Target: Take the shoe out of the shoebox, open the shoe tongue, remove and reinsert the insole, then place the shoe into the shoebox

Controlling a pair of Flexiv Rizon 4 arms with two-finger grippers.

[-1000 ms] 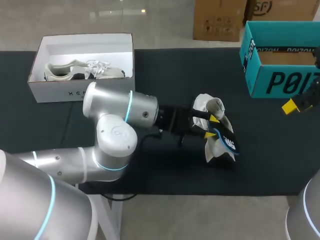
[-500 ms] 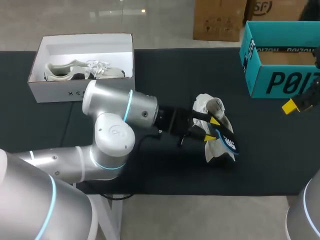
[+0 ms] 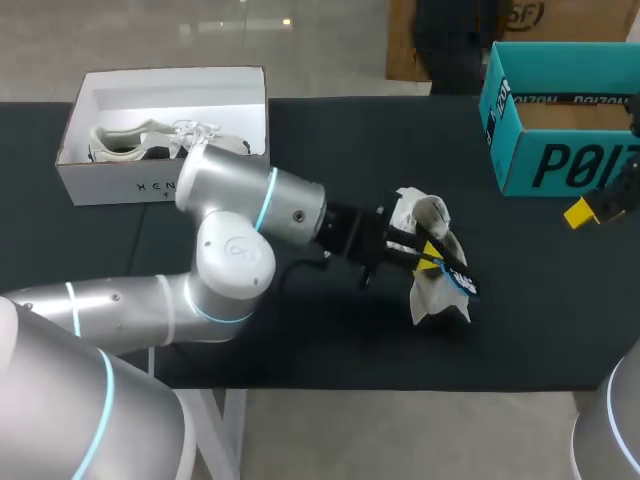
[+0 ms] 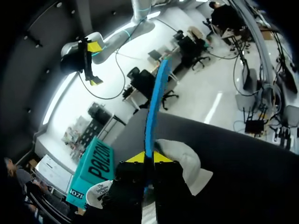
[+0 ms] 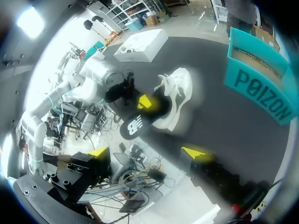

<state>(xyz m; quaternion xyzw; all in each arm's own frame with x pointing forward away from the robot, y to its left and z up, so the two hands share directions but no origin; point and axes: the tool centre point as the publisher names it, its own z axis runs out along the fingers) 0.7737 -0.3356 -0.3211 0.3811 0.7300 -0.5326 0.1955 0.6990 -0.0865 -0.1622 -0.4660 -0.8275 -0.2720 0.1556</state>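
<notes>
Insole (image 4: 153, 105) sits pinched tight in the left hand (image 4: 148, 157).

Bright, even overhead light; highlights gleam on the left arm's (image 3: 290, 205) silver shell; white shoe (image 3: 430, 295) stark against black table (image 3: 330, 345).

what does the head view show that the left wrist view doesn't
Only the head view: the white shoebox at the table's far left corner, with a second shoe lying in it.
Only the left wrist view: the left hand seen close, both yellow tips pressing the insole from two sides, and the right hand with both its fingers in sight, apart.
Both: the white shoe on the table by the left hand, the insole, and the teal box.
</notes>
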